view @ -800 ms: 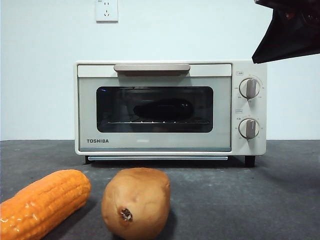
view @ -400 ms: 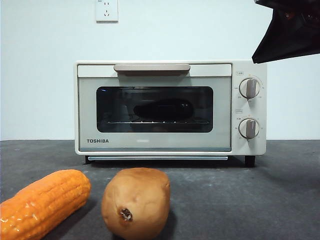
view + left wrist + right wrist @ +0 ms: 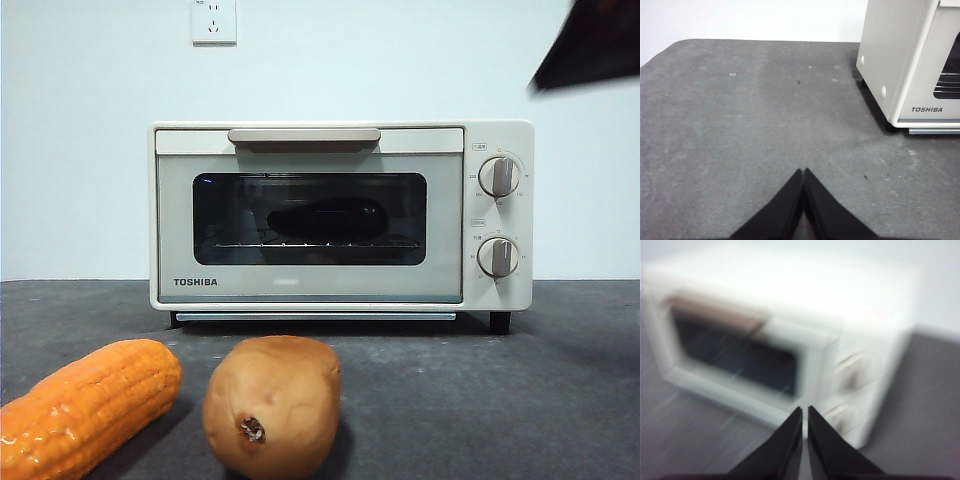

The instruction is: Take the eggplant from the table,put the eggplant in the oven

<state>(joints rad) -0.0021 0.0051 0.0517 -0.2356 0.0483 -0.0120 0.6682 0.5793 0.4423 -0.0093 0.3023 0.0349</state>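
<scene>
Right claw (image 3: 804,412) closed and empty, high above the oven's (image 3: 340,215) knob side. Eggplant (image 3: 325,218) on the rack inside, door shut. Left claw (image 3: 803,174) closed, over bare worktop (image 3: 750,125) beside the oven.

You have the oven (image 3: 340,215) standing toward the back of the bench (image 3: 520,400), against the wall, its door shut. Inside it, on the wire rack (image 3: 320,244), lies the eggplant (image 3: 325,218), lengthwise behind the glass. The two knobs (image 3: 498,176) sit one above the other at the oven's right end. In front of the oven, nearer you, the potato (image 3: 272,405) rests on the bench, with the corn cob (image 3: 85,405) just beside it on the left. A wall socket (image 3: 213,20) is above the oven, to the left.
</scene>
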